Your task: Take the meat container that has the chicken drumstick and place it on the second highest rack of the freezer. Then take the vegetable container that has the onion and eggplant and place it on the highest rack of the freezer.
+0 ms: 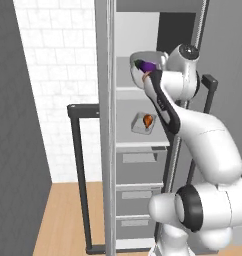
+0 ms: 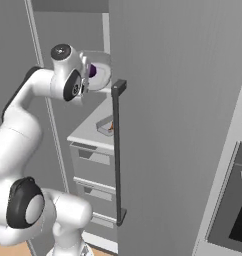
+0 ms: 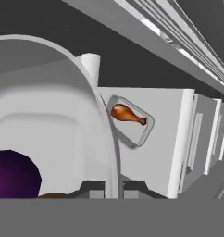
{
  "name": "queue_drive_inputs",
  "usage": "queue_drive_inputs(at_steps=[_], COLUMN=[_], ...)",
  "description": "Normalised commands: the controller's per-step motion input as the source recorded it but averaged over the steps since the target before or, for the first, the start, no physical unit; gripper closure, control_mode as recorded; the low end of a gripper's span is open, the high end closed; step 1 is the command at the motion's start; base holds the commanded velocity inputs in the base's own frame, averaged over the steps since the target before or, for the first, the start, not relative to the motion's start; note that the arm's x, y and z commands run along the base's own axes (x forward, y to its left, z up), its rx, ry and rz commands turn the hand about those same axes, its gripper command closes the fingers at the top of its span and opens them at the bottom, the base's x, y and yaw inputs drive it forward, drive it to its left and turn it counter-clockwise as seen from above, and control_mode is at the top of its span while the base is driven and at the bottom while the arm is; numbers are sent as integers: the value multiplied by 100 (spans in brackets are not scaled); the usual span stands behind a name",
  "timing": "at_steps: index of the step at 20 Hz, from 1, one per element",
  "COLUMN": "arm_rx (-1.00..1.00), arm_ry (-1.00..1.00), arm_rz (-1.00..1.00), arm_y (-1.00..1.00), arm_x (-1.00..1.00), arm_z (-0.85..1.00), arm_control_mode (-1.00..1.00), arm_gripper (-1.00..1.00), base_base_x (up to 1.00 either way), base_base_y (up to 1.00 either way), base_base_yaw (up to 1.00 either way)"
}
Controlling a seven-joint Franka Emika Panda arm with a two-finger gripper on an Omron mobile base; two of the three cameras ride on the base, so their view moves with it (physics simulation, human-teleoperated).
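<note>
Tall grey freezer [image 1: 143,150], door open. White Franka arm's gripper [image 1: 152,75] clamped on rim of pale translucent veg container [image 1: 143,64] w/ purple eggplant [image 1: 147,65], at top rack. Clear drumstick tray [image 1: 144,122] sits on rack below. Risk: tilted container tips, contents roll out.

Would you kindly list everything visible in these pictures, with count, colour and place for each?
vegetable container: one, pale grey, at the highest freezer rack, held by the jaws
eggplant: one, purple, inside the vegetable container
onion: one, orange-brown, low in the vegetable container
meat container: one, clear grey, on the second highest rack
chicken drumstick: one, orange-brown, in the meat container
freezer drawers: several, grey, below the racks
freezer door handles: two, dark, one on each side of the freezer opening
wall: white tile, left of the freezer
floor: wooden, lower left
arm: one, white, reaching into the freezer
gripper: one, shut on the vegetable container's rim
</note>
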Motion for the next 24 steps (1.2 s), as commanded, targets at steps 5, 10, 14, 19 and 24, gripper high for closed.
queue_drive_inputs(at_steps=[5, 10, 14, 19, 24], arm_rx=[0, 0, 0, 0, 0], arm_ry=[0, 0, 0, 0, -1], arm_rz=[0, 0, 0, 0, 0], arm_y=[-4, 0, 0, 0, 0], arm_x=[99, 96, 96, 77, 52], arm_z=[0, -1, -4, -32, -30], arm_control_mode=[-100, -100, -100, -100, -100], arm_gripper=[100, 100, 100, 100, 100], base_base_x=[0, 0, 0, 0, 0], base_base_y=[0, 0, 0, 0, 0], base_base_yaw=[0, 0, 0, 0, 0])
